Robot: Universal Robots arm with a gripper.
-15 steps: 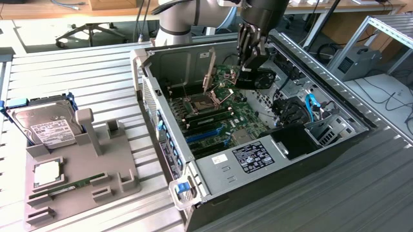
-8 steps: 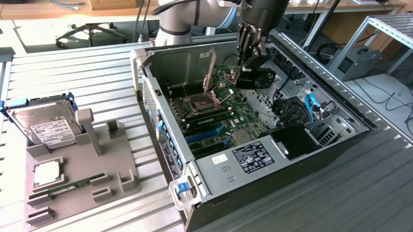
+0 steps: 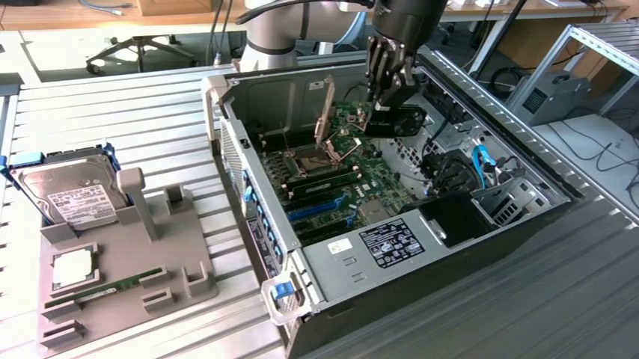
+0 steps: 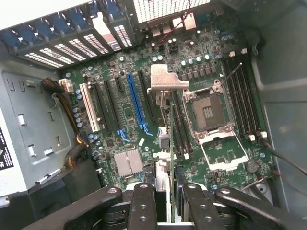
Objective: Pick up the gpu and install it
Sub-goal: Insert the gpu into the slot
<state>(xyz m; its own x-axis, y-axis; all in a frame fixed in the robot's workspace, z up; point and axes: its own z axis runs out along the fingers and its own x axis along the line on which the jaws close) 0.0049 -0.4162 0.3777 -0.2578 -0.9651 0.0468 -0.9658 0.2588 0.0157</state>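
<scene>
Gripper: you can see your gripper (image 3: 391, 105) hanging inside the open computer case (image 3: 262, 224), over the green motherboard (image 3: 384, 191). Its dark fingers (image 4: 143, 206) are closed on the gpu, one on each side.
Gpu: the gpu (image 3: 396, 120) is up in the air, held on its edge above the board. In the exterior view it looks like a dark block under the fingers. From the wrist view you look along its thin edge, and its silver end bracket (image 4: 166, 79) sticks out at the far end.
Slots: you can see a long blue slot (image 4: 136, 103) and a white slot (image 4: 89, 108) on the board. The gpu hangs beside the blue slot, not in it. You may find it hard to tell how high up it is.
Chip socket: the square chip socket (image 4: 208, 110) sits open, close to the gpu.
Tray: a grey tray (image 3: 130, 284) lies well apart from the case, on the exterior view's left. On it you can see a silver hard drive (image 3: 70, 196) and a thin green memory stick (image 3: 105, 289).
Table: the case and the tray rest on a ribbed metal table (image 3: 110, 120).
</scene>
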